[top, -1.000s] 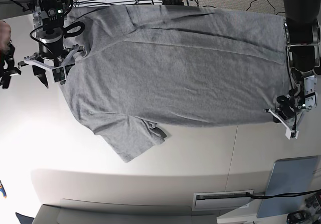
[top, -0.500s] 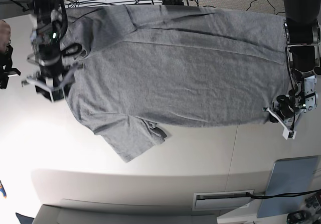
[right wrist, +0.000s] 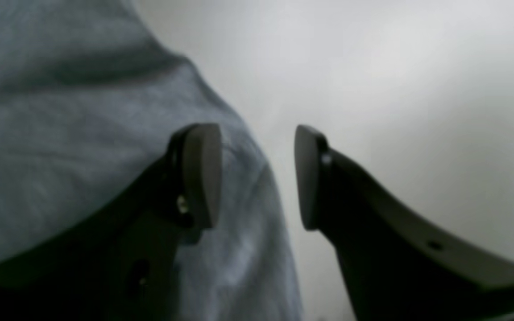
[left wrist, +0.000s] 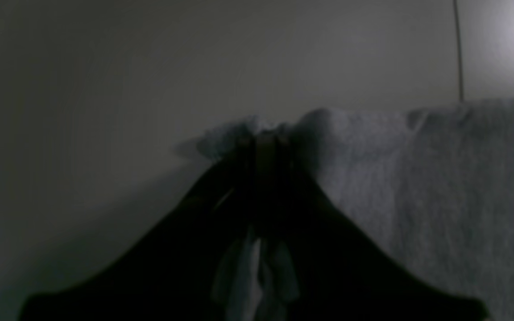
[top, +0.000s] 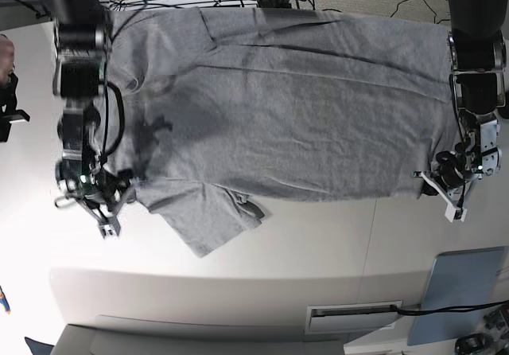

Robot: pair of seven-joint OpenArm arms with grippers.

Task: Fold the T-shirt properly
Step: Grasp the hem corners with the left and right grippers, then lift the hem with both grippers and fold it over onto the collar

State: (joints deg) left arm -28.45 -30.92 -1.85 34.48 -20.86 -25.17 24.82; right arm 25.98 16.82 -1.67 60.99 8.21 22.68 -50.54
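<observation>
Comparing with a second ago, my right gripper (top: 102, 204) has travelled from the collar end of the T-shirt (top: 278, 104) toward six o'clock in the base view, and now sits at the shoulder by the lower sleeve. Its jaws stand apart in the right wrist view, one finger (right wrist: 201, 174) over the grey cloth, the other over bare table (right wrist: 395, 67), with the shirt's edge running between them. My left gripper (left wrist: 263, 142) has barely shifted; it is pinched closed on a small bunch of the hem at the shirt's corner, at three o'clock. No lettering or label can be read on the side facing up. Bare table (top: 318, 236) lies open toward six o'clock, up to the pale blue board (top: 465, 291).
</observation>
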